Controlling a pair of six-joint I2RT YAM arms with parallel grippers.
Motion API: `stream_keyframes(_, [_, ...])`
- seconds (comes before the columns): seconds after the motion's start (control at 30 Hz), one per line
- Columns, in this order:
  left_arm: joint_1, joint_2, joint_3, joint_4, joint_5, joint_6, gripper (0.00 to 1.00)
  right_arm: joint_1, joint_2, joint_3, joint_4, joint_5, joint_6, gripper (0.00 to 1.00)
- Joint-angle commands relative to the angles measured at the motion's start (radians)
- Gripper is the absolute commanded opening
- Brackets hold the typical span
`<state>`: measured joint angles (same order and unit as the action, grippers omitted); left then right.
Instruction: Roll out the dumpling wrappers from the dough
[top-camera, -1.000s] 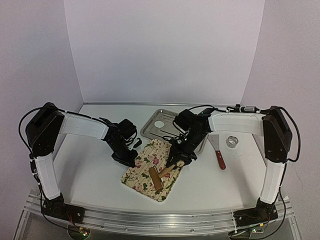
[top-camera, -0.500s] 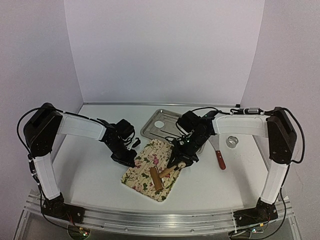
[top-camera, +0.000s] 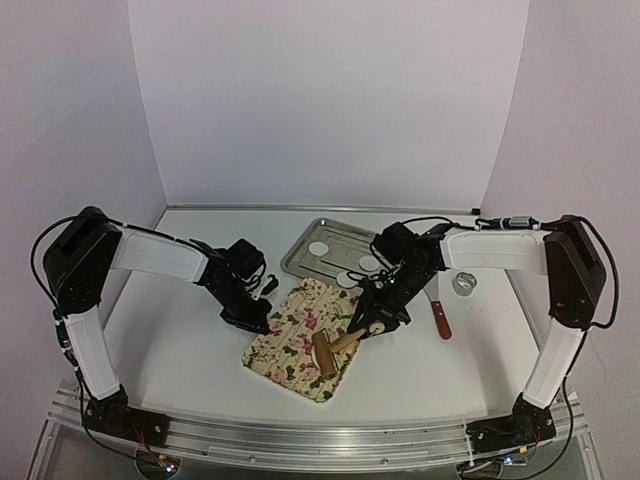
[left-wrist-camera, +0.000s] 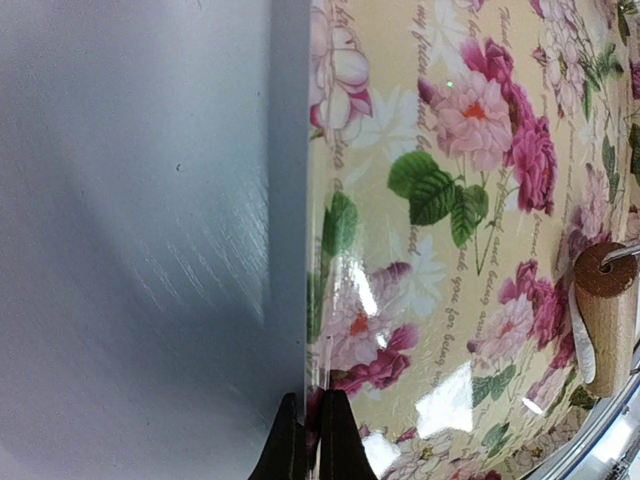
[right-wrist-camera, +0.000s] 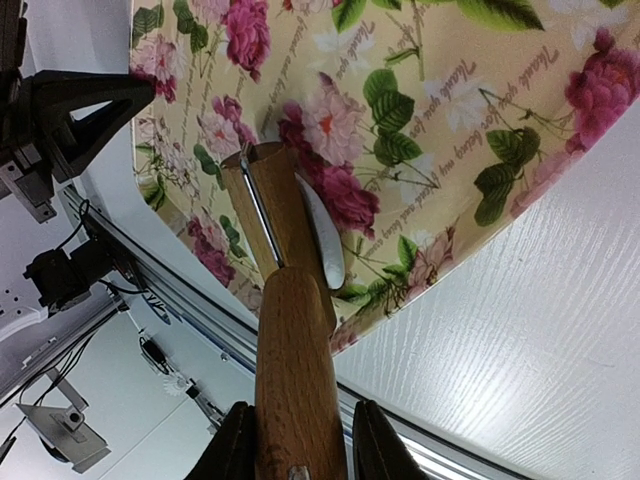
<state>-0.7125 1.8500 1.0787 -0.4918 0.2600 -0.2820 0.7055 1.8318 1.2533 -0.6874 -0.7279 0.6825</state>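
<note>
- Our right gripper (right-wrist-camera: 300, 445), clamped on the wooden rolling pin (right-wrist-camera: 285, 300), has shifted rightward over the cream floral mat (top-camera: 290, 330); rolling continues.
- Our left gripper (left-wrist-camera: 310, 445): fingers pressed together at the mat's edge.

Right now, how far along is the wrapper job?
Done: at least two dumpling wrappers lie in the metal tray. In hand: the right gripper holds the rolling pin over a white dough piece on the floral mat, with the shut left gripper at its edge. Left: flattening it.
</note>
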Motion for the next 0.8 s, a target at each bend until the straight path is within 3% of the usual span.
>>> stream_keyframes(0.0, [0.046, 0.018, -0.05, -0.104, -0.182, -0.011, 0.0, -0.041, 0.071, -0.11, -0.253, 0.473, 0.037, 0.0])
stream_keyframes(0.43, [0.048, 0.015, -0.047, -0.103, -0.174, -0.011, 0.0, -0.062, 0.071, -0.123, -0.25, 0.465, 0.04, 0.0])
stream_keyframes(0.77, [0.047, 0.028, -0.022, -0.087, -0.126, -0.017, 0.0, 0.027, 0.252, 0.016, -0.237, 0.466, 0.039, 0.0])
